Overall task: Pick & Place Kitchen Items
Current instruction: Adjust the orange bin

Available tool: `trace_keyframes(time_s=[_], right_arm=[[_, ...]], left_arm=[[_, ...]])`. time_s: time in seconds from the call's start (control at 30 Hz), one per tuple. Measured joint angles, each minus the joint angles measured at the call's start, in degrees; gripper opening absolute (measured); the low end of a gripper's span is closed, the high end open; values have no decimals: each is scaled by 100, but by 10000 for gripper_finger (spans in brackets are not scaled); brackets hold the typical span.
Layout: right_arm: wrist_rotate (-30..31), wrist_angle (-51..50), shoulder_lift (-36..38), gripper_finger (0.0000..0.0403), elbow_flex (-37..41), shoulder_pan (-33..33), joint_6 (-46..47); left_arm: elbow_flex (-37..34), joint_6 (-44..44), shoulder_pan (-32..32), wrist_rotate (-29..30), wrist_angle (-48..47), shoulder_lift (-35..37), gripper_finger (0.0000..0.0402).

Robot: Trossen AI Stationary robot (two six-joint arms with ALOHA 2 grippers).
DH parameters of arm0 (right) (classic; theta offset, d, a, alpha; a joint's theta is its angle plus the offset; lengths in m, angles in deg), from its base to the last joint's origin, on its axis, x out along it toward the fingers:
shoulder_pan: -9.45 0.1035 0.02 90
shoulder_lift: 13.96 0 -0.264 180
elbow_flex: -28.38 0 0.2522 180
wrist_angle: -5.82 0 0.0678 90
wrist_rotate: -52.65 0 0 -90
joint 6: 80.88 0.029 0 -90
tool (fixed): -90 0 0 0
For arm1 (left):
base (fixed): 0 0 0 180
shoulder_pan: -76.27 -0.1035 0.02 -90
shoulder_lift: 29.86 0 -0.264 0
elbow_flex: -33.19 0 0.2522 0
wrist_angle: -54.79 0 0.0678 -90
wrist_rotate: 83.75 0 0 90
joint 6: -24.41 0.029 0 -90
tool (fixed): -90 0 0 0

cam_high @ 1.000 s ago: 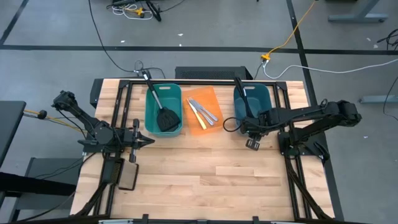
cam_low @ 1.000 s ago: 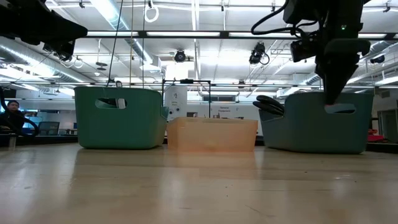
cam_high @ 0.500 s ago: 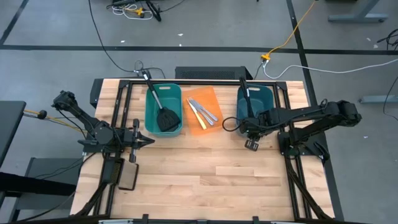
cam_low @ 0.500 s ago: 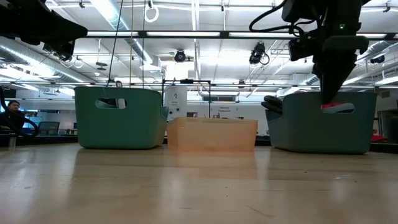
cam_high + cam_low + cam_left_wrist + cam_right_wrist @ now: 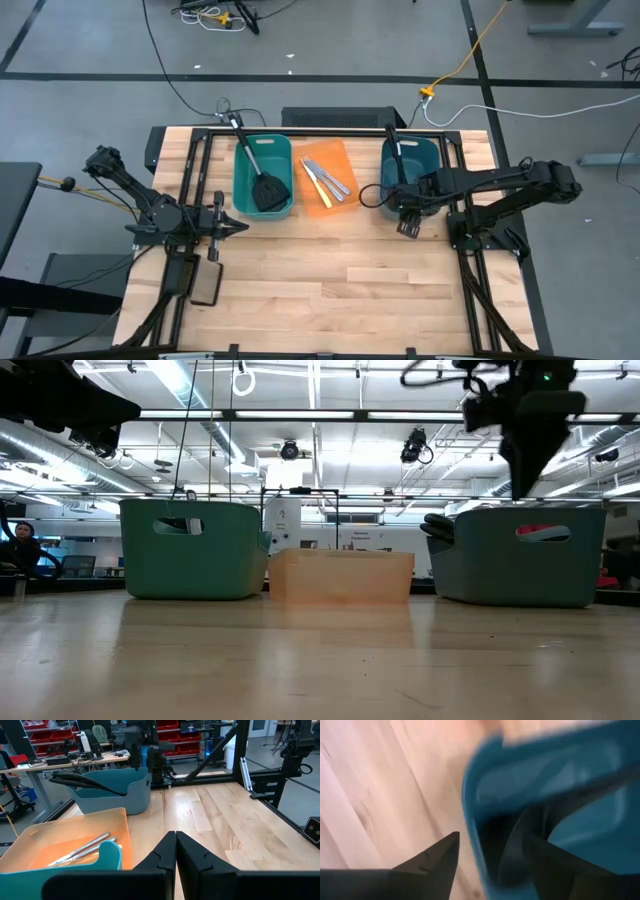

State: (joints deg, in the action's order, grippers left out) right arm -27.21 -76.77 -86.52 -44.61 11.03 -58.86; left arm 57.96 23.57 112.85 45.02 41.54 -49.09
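Your right gripper [image 5: 408, 224] hangs over the near rim of the blue bin [image 5: 425, 158], fingers spread wide, empty.
Ladles [image 5: 397, 160] in blue bin, spatula [image 5: 262, 185] in teal bin [image 5: 242, 180], knives [image 5: 328, 180] in orange bin [image 5: 338, 150]. Your left gripper [image 5: 236, 228] parked at the table's left, fingers pressed together.

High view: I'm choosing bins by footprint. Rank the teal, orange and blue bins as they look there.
1. Teal bin and blue bin: look alike; the right arm hides part of the blue one.
2. Orange bin: smallest.
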Motion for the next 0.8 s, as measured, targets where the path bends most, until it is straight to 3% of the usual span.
trace_keyframes(time_s=[0.17,0.3,0.57,0.8], right_arm=[[393,1297,-38,238,-494,16,-931],[441,2312,-575,229,-802,0,-1679],[27,2344,-2372,232,-1852,-246,-2816],[-55,2369,-3165,230,-2136,-635,-3522]], left_arm=[[0,48,0,2,2,0,18],[0,18,0,2,4,0,18],[0,-22,0,0,-4,0,18],[0,-22,0,-244,-16,0,18]])
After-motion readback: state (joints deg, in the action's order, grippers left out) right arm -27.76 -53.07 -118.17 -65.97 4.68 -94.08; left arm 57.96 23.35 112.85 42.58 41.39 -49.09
